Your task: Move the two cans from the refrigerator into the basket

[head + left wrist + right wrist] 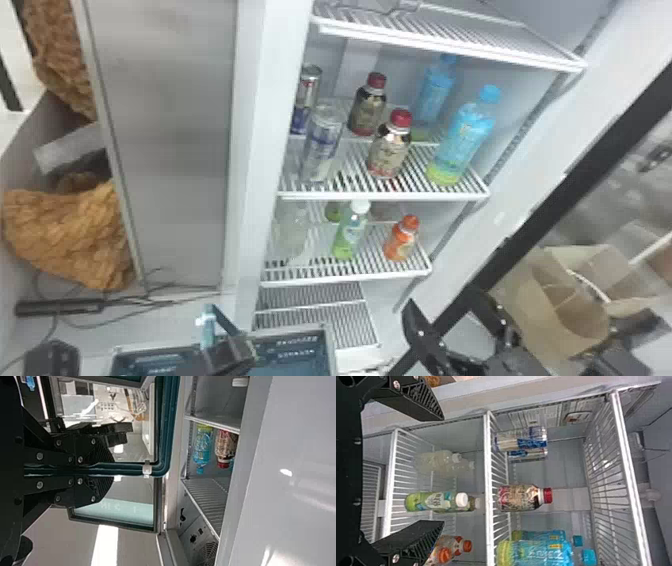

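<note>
Two cans, both upright on the refrigerator's can shelf (350, 196), next shelf below the top one. Front can (322, 145) stands at the front left corner; rear can (307, 97) is behind it along the left edge. Right wrist view shows the pair too, one partly covering the other.

Basket (290, 334) sits low in front of the refrigerator, at the bottom of the head view. Left claw (227, 347) is at the basket – in its wrist view the fingers (99, 451) are clamped on the basket's rim, one on each side, next to a rounded corner.

Right claw (442, 297) is released, fingers spread wide, nothing between them. It's low, in front of the refrigerator's right side, right of the basket and well apart from it. In its wrist view it faces the shelves.

Same shelf as the cans: two red-capped bottles (389, 145) in the middle, one behind the other, and two blue bottles (462, 137) toward the right edge. Front ones are near the shelf's front edge.

Shelf below: pale bottle (292, 232) at left, green bottle (350, 232) around the middle, orange bottle (401, 239) near the front right corner.

Outside – brown paper bag (565, 305) off to the right, black power strip (60, 307) on the floor to the left.
</note>
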You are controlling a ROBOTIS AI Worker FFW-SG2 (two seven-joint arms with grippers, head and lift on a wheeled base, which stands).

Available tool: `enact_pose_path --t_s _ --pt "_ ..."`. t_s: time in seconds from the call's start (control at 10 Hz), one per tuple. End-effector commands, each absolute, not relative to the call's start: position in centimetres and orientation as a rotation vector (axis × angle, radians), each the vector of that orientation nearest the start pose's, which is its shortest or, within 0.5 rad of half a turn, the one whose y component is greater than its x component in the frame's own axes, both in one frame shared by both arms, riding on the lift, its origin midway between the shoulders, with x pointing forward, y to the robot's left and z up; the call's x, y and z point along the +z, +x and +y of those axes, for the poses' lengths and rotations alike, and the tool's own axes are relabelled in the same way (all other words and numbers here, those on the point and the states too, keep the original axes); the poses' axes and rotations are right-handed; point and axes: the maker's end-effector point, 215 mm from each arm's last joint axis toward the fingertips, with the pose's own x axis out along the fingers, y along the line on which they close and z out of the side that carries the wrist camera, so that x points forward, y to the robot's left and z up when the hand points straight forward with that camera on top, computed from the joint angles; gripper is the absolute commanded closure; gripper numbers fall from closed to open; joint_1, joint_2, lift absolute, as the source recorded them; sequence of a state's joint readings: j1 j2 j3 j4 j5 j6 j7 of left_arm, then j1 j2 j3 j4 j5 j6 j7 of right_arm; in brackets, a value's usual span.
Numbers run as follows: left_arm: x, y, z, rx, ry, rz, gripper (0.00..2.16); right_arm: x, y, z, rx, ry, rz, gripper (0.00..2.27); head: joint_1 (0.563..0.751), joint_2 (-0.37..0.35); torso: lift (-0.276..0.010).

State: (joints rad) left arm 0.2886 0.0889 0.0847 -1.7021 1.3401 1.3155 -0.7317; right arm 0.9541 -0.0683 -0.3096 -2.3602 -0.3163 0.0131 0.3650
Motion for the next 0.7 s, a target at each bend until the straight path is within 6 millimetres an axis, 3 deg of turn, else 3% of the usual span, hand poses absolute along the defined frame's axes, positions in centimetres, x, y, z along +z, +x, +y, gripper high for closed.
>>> enact_pose_path --t_s 0.0,0.6 --pt "-33.1 28.7 1.1 -1.216 -1.609 0.772 1.19 -30.2 32.7 -28.1 0.206 0.009 0.112 0.11 0.695 -0.350 -0.031" --pt "-33.0 28.9 1.2 -1.215 -1.607 0.766 1.19 -29.2 37.9 -29.1 0.161 -0.037 0.056 0.11 0.695 -0.350 -0.031"
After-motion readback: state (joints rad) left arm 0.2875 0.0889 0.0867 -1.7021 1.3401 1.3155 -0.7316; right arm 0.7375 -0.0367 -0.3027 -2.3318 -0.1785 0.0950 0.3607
